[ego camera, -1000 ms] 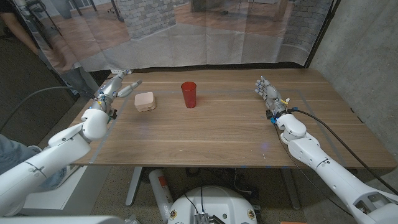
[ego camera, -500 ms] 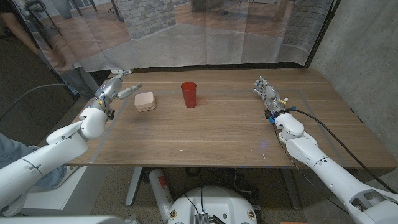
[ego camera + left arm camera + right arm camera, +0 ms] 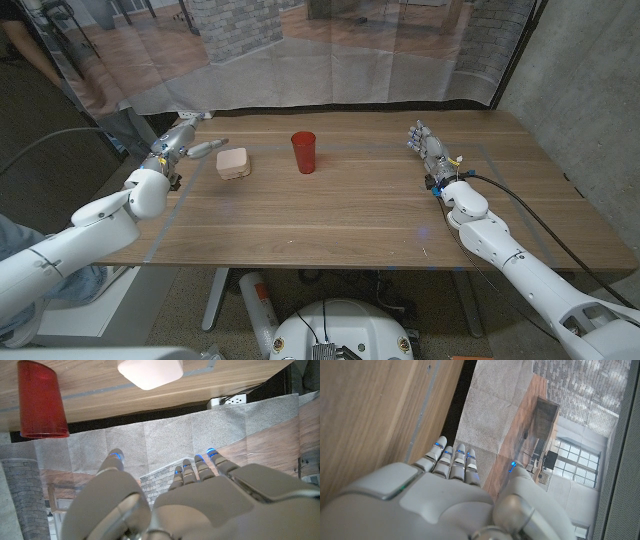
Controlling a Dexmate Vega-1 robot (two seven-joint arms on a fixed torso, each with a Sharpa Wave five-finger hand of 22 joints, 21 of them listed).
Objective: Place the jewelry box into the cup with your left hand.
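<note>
The box (image 3: 233,163) is a small, pale pink-beige case with rounded corners and a faint seam around its middle, lying flat on the table (image 3: 340,210) toward the far left corner. In the left wrist view the box (image 3: 150,372) is cut off by the picture's edge, so only part of its smooth pale surface shows; no clasp or hinge can be made out in either view.

The cup (image 3: 303,152) is red and translucent, standing upright near the middle of the far edge, well apart from the box. In the left wrist view the cup (image 3: 41,402) is also clipped at the picture's edge, and what is inside it cannot be told.

The left hand (image 3: 185,145) hovers by the table's left edge, near the box but not touching it, with its fingers (image 3: 114,460) spread and reaching out, grasping nothing. The left wrist view shows the palm side of this hand (image 3: 190,505), its fingertips lit blue.

The right hand (image 3: 428,148) stands near the far right part of the table, well apart from cup and box, fingers (image 3: 451,460) straight, side by side and released, holding nothing. It does not touch the table.

A person (image 3: 25,45) stands at the picture's far left, mostly cut off.
</note>
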